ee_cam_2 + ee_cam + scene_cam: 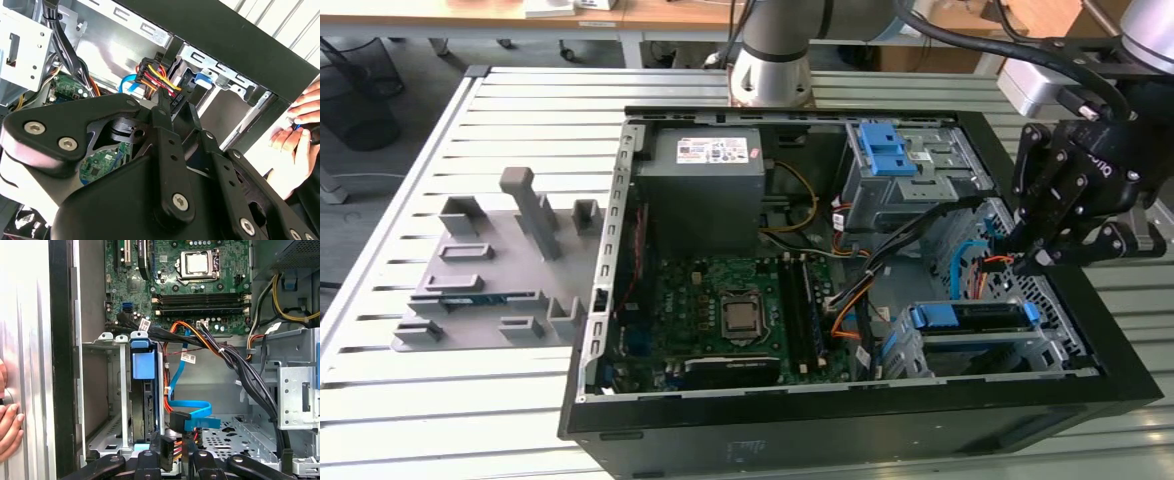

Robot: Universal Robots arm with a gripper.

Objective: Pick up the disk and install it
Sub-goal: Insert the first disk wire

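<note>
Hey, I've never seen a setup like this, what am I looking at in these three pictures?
This is a robot arm working over an opened desktop computer case that lies on a slatted metal table. The exterior view comes from a camera standing off the arm. The two wrist views come from cameras riding near the arm's wrist, looking past its black claw into the case.

Inside you can see the green motherboard, a grey power supply and bundled cables. The disk, with its blue carrier, sits upright in a metal bay; the claw hangs close above the drive cage. A grey plastic fixture lies beside the case. A person's hand rests at the case's edge.
</note>
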